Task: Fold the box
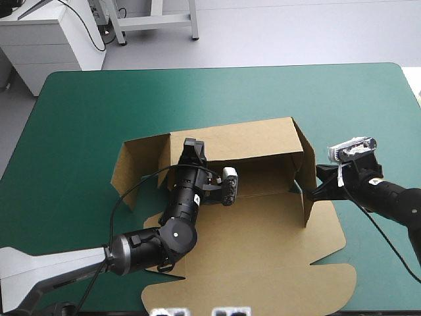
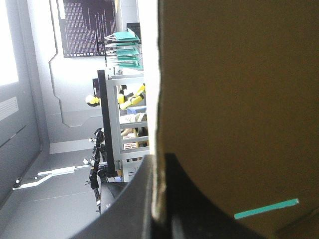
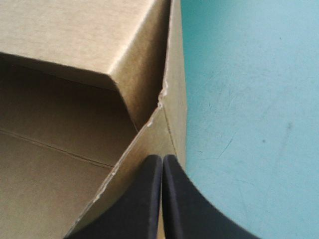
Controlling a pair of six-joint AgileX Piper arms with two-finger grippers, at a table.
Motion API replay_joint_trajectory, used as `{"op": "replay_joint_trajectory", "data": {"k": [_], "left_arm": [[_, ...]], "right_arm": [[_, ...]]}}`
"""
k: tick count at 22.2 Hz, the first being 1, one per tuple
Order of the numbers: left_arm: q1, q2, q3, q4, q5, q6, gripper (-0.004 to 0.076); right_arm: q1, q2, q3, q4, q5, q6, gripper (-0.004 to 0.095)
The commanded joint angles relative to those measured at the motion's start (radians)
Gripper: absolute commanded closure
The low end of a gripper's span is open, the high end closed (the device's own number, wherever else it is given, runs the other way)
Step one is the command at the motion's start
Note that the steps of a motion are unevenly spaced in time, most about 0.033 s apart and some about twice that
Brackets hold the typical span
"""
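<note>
The box lies at the middle of the counter, flat lid at 6 o'clock, left gripper fingers nipped on its 10 o'clock wall, right gripper fingers nipped on its 3 o'clock wall: light, stiff board, probably best held by wall edges near creases.

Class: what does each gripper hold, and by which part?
Both hold the box: left gripper on the raised back wall's top edge, right gripper on the raised right side wall.

Bright even light, soft shadow inside box, pale sheen on teal-green cover
</note>
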Motion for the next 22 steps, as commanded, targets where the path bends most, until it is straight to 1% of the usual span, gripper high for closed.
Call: {"op": "replay_joint_trajectory", "data": {"k": [1, 2, 3, 4, 5, 6, 7, 9, 10, 14, 18, 19, 22], "left_arm": [[-0.008, -0.041, -0.027, 0.04, 0.018, -0.008, 0.0732], [-0.008, -0.041, -0.027, 0.04, 0.018, -0.008, 0.0732], [-0.008, -0.041, -0.027, 0.04, 0.018, -0.008, 0.0732], [-0.008, -0.041, -0.027, 0.04, 0.018, -0.008, 0.0732], [-0.008, -0.041, -0.027, 0.042, 0.018, -0.008, 0.0732], [-0.008, -0.041, -0.027, 0.042, 0.018, -0.008, 0.0732], [-0.008, -0.041, -0.027, 0.042, 0.018, -0.008, 0.0732], [-0.008, -0.041, -0.027, 0.042, 0.023, -0.008, 0.0732], [-0.008, -0.041, -0.027, 0.042, 0.027, -0.008, 0.0732], [-0.008, -0.041, -0.027, 0.046, 0.027, -0.008, 0.0732], [-0.008, -0.041, -0.027, 0.053, 0.025, -0.008, 0.0732], [-0.008, -0.041, -0.027, 0.058, 0.025, -0.008, 0.0732], [-0.008, -0.041, -0.027, 0.058, 0.025, -0.008, 0.0731]], "right_arm": [[-0.001, -0.011, -0.027, 0.068, 0.005, -0.125, 0.0747], [-0.001, -0.011, -0.027, 0.068, 0.009, -0.142, 0.0693], [-0.001, -0.011, -0.027, 0.068, 0.012, -0.17, 0.0526], [-0.001, -0.011, -0.027, 0.068, 0.012, -0.174, 0.047], [-0.001, -0.011, -0.027, 0.068, 0.019, -0.189, 0.0283], [-0.001, -0.011, -0.027, 0.068, 0.031, -0.213, 0.0198], [-0.001, -0.011, -0.027, 0.057, 0.043, -0.231, 0.0174], [-0.001, -0.011, -0.027, 0.013, 0.081, -0.251, 0.0186], [-0.001, -0.011, -0.027, 0.022, 0.097, -0.251, 0.0186], [-0.001, 0.002, -0.027, 0.125, 0.129, -0.272, 0.0188], [-0.001, 0.054, -0.022, 0.139, 0.128, -0.257, 0.0188], [-0.001, 0.075, -0.014, 0.164, 0.113, -0.263, 0.0187], [-0.001, 0.117, -0.006, 0.281, 0.093, -0.344, 0.0188]]}}
